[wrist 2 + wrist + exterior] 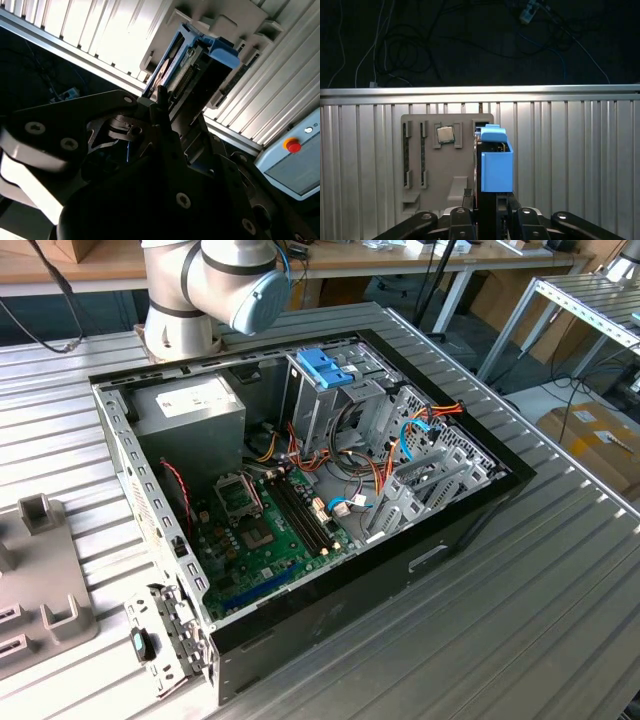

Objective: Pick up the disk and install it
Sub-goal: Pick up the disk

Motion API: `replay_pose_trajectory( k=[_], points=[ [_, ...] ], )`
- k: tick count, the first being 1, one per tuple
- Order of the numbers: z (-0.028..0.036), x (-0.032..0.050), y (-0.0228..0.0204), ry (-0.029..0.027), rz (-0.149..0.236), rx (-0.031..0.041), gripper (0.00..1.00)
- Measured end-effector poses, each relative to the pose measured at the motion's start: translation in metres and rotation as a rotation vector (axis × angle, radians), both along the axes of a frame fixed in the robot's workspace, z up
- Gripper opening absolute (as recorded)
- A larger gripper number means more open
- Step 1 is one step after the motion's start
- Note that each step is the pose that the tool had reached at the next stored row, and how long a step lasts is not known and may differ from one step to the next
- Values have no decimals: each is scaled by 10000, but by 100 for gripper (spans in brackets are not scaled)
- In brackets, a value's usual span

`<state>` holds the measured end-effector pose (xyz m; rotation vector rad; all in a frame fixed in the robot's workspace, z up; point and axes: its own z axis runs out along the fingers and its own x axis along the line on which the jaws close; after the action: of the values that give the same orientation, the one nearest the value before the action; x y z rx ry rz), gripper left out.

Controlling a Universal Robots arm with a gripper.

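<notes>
While straddling disk (pixel 497 170), upright on edge directly ahead of tool (pixel 491 220) by grey holder (pixel 435 170) on surface (pixel 570 165), centre squarely, avoid tilting; it is clamped.

Evenly bright in exterior view; blown-out glare on desk (pixel 100 30) in second wrist view, hand (pixel 179 112) in deep shadow.

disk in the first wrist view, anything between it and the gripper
Nothing visible does. The disk is held on edge between the fingers, and the gripper sits right at it with no other part between them.
</notes>
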<state>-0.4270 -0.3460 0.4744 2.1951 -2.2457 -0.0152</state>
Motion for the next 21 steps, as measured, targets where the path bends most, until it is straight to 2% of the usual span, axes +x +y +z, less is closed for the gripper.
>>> replay_pose_trajectory(
  k=[5,9,12,21],
  points=[
    [1,0,0,1,0,-3,35],
    [57,0,0,0,0,-2,35],
    [77,0,0,1,0,-2,35],
    [80,8,1,2,-1,-3,35]
  ],
)
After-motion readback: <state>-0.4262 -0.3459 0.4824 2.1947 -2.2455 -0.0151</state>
